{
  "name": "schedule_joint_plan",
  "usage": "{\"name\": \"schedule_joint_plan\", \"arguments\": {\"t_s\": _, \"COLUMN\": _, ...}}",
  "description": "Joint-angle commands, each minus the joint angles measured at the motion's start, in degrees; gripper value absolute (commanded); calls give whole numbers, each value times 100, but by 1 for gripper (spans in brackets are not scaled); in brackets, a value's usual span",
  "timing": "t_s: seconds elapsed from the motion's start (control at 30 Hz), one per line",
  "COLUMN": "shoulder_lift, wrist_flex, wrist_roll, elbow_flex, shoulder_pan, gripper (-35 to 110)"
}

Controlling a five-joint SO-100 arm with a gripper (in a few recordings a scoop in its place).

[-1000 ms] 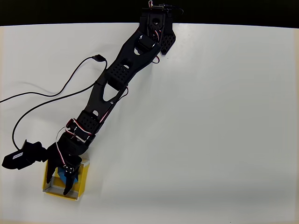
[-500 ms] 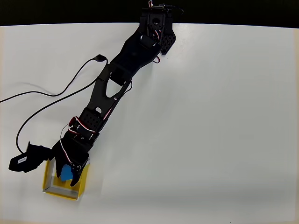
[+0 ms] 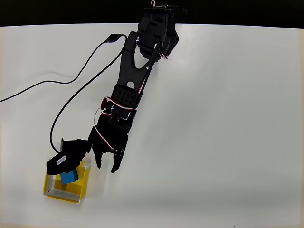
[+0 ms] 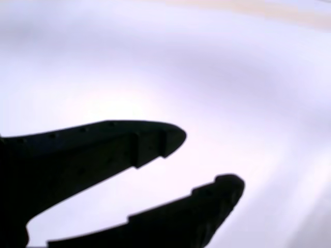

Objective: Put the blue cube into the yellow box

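Since half a second ago I see the arm has pulled back up the table, so the claw [image 3: 106, 167] that was down inside the yellow box [image 3: 83, 186] now sits clear of it, just beyond the box's upper right corner in the overhead view, and the blue cube [image 3: 69, 177] has been left behind in the box. The cable [image 3: 71, 92] has swung with the arm, its plug now near the base.

The surface is a plain white table [image 3: 218, 123], evenly lit, with a black band of room behind its far edge. In the wrist view the table [image 4: 217, 77] is a washed-out pale blur.

The claw stands partly open: in the overhead view its two dark fingers [image 3: 116, 164] spread apart with white table showing between them, and the wrist view shows the same gap between the fingers [image 4: 155, 139]. It holds nothing and touches neither box nor cube.

The cube lies to the lower left of the claw, inside the box near its upper wall, partly under the black camera mount [image 3: 69, 156] that juts from the wrist.
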Motion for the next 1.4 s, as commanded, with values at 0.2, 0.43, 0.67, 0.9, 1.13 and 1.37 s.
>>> {"name": "schedule_joint_plan", "arguments": {"t_s": 0.2, "shoulder_lift": 3964, "wrist_flex": 176, "wrist_roll": -158, "elbow_flex": 2435, "shoulder_pan": -879, "gripper": 16}}
{"name": "schedule_joint_plan", "arguments": {"t_s": 0.43, "shoulder_lift": 5520, "wrist_flex": 633, "wrist_roll": -316, "elbow_flex": 3964, "shoulder_pan": -1011, "gripper": 17}}
{"name": "schedule_joint_plan", "arguments": {"t_s": 0.67, "shoulder_lift": 7005, "wrist_flex": 1767, "wrist_roll": -396, "elbow_flex": 5282, "shoulder_pan": -1028, "gripper": 16}}
{"name": "schedule_joint_plan", "arguments": {"t_s": 0.9, "shoulder_lift": 8376, "wrist_flex": 2522, "wrist_roll": -747, "elbow_flex": 6662, "shoulder_pan": -1037, "gripper": 14}}
{"name": "schedule_joint_plan", "arguments": {"t_s": 1.13, "shoulder_lift": 9255, "wrist_flex": 4359, "wrist_roll": -1002, "elbow_flex": 6952, "shoulder_pan": -1063, "gripper": 7}}
{"name": "schedule_joint_plan", "arguments": {"t_s": 1.37, "shoulder_lift": 9255, "wrist_flex": 5695, "wrist_roll": -378, "elbow_flex": 6952, "shoulder_pan": -1134, "gripper": 3}}
